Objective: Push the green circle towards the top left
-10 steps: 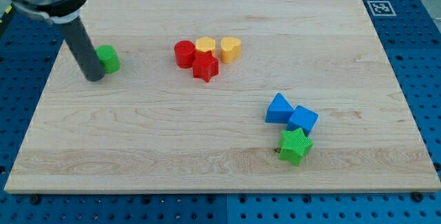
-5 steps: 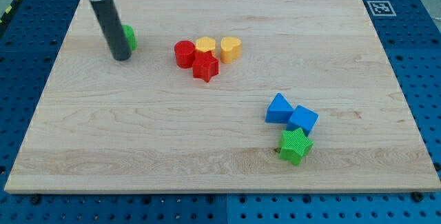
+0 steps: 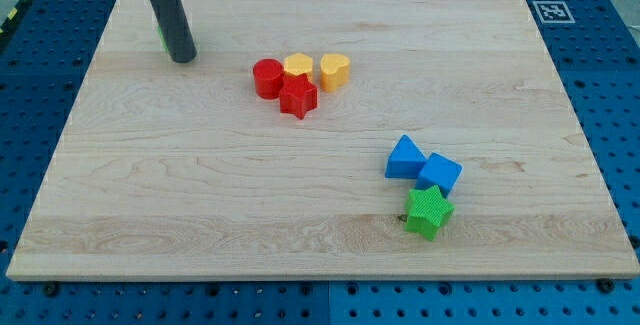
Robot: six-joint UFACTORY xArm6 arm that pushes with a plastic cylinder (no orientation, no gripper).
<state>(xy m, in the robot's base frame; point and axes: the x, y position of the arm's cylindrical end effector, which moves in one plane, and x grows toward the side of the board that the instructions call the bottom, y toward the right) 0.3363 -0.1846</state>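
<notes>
The green circle (image 3: 163, 37) is almost wholly hidden behind my rod near the board's top left; only a thin green sliver shows at the rod's left edge. My tip (image 3: 182, 59) rests on the board just at the view's bottom right of that sliver, against the block.
A red circle (image 3: 267, 78), a red star (image 3: 298, 97), a yellow block (image 3: 298, 64) and a yellow heart (image 3: 335, 69) cluster at the upper middle. A blue triangle (image 3: 404, 157), a blue cube (image 3: 439, 174) and a green star (image 3: 428, 212) sit at the lower right. The board's left edge (image 3: 88, 85) is close.
My rod has moved up and to the right along the board, and the green circle has gone up with it, from left of centre towards the top left, now nearly hidden.
</notes>
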